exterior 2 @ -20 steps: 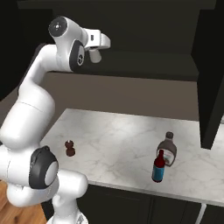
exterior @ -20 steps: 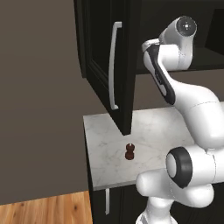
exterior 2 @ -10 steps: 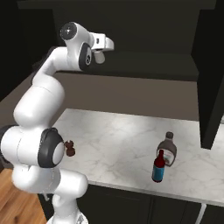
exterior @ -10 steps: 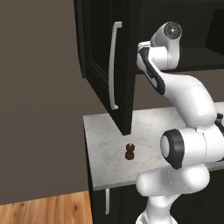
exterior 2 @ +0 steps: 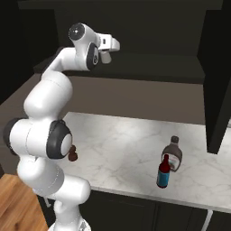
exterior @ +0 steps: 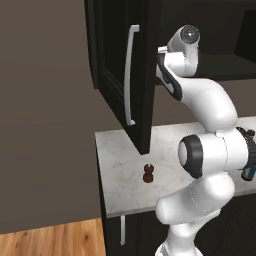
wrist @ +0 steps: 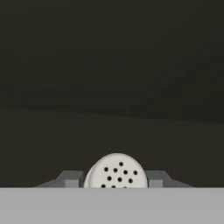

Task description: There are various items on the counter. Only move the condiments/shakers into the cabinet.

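We see the white arm rise from its base at about 5 o'clock in the left base view, bulge through a dark-jointed elbow, then climb to a high shoulder-like joint near 1 o'clock. In the right base view it climbs from 7 o'clock and bends at 11 o'clock, the forearm reaching level toward 12 o'clock. There the gripper (exterior 2: 107, 56) points away from us. In the hand view the gripper (wrist: 115, 178) sits at 6 o'clock, its two grey fingers open on either side of a round whitish perforated shaker top (wrist: 116, 171).
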You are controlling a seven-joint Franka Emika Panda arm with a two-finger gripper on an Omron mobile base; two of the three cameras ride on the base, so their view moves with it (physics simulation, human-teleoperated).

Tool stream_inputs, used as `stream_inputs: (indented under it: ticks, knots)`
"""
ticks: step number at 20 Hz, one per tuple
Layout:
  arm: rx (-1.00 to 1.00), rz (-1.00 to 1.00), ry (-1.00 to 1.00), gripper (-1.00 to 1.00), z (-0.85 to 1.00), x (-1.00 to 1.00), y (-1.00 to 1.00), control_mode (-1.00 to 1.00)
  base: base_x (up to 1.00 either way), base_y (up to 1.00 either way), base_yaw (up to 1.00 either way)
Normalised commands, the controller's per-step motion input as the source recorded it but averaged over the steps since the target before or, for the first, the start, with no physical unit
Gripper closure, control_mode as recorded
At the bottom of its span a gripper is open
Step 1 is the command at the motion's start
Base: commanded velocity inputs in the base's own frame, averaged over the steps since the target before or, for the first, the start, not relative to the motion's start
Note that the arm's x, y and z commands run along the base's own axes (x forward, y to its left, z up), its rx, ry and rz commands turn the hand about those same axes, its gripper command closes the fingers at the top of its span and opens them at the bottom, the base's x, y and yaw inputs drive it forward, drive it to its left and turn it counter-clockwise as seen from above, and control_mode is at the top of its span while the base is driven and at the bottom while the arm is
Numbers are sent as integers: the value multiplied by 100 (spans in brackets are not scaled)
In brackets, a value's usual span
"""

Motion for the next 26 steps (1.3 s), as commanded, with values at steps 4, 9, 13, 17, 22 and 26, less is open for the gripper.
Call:
stream_inputs:
  ticks: [4, 9, 13, 17, 22, 26]
  knots:
    - [0, 0, 0, -100, -9, 29, 0, -100, 0, 0, 0]
    - [0, 0, 0, -100, -6, 37, 0, -100, 0, 0, 0]
    - [-2, 0, 0, -100, -12, 43, 0, -100, 0, 0, 0]
    - [0, 0, 1, -100, -8, 15, 0, -100, 0, 0, 0]
    - [5, -9, -8, -100, -13, -100, -26, -100, 0, 0, 0]
    - [2, -13, -5, -100, -35, -100, -23, -100, 0, 0, 0]
